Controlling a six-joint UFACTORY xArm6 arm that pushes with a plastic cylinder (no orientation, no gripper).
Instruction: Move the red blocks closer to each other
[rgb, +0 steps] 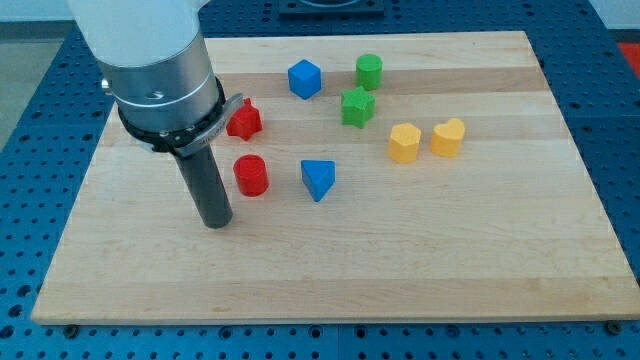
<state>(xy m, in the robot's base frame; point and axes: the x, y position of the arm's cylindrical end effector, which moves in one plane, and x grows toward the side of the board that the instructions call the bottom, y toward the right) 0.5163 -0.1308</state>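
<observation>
Left of red cylinder (251, 175), my tip (216, 222), red star (244, 120) above

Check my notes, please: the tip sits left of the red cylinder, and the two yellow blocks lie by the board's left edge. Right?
Not quite. My tip is left of the red cylinder, but the camera view shows the two yellow blocks toward the right.

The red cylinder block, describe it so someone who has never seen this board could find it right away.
Start at the wooden board and find the dark rod on the view's left, with my tip resting on the wood. Just to the view's right of the rod stands the red cylinder, with a blue triangular block further right. Unlike the red star-shaped block above it, it is round with a flat top.
</observation>
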